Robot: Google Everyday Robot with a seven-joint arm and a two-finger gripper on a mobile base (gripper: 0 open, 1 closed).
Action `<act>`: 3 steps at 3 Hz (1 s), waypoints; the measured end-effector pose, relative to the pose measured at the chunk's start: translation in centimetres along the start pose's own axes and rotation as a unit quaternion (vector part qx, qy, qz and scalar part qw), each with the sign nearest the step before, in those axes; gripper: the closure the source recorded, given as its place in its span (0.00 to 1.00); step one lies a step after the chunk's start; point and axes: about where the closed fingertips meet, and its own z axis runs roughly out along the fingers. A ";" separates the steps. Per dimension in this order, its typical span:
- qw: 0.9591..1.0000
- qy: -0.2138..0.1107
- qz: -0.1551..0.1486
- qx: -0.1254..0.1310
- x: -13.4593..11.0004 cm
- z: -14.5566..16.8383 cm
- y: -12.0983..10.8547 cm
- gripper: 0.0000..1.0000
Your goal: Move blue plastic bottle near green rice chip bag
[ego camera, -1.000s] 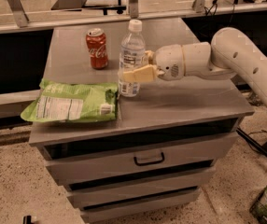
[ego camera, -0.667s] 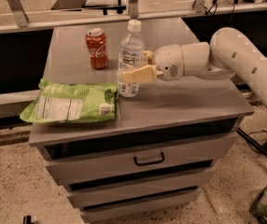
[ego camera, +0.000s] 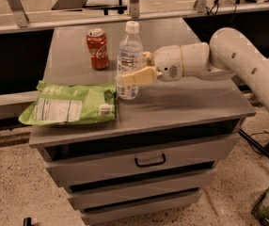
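Blue plastic bottle, tall and clear with a white cap, stands upright on the grey counter, just beside the right edge of the flat light-green rice chip bag. It has shifted slightly this past second. The white pincer is opening, so I'd say the release is under way. One bottle, one bag, one red soda can.

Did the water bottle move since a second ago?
Yes, only slightly: the blue plastic bottle, being released by the gripper, edged toward the green rice chip bag, judged against the red can.
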 end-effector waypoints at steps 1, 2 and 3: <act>1.000 0.000 0.000 -0.002 -0.1 0.3 0.1 0.04; 1.000 0.000 -0.001 -0.004 -0.1 0.4 0.2 0.00; 1.000 0.000 -0.001 -0.004 -0.1 0.4 0.2 0.00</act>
